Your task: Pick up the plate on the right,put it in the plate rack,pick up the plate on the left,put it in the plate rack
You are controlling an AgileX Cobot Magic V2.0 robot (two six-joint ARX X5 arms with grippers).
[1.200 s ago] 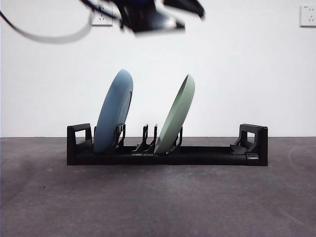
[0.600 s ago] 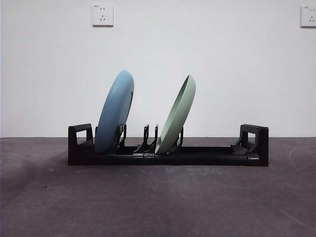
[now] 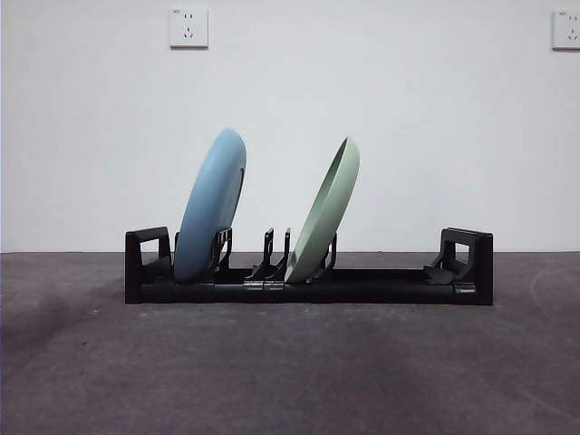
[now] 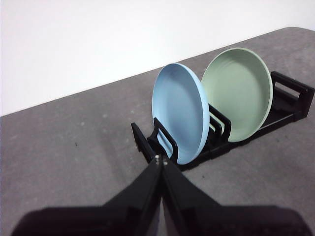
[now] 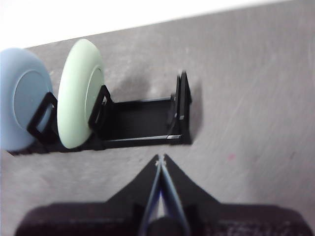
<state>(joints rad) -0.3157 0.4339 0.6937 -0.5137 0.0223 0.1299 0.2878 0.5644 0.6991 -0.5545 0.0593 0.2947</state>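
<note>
Leaning in the plate rack point(image 3: 308, 288), blue plate point(image 3: 210, 207) and green plate point(image 3: 324, 214) both rest tilted. Left hand point(image 4: 162, 159) and right hand point(image 5: 160, 158) sit clenched, empty, clear. Risk: a bench knock tips a plate out.

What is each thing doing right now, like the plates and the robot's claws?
blue plate: standing in the rack, leaning right
green plate: standing in the rack, leaning right
plate rack: flat on the table, right part unfilled
left gripper: shut, holding nothing
right gripper: shut, holding nothing
</note>
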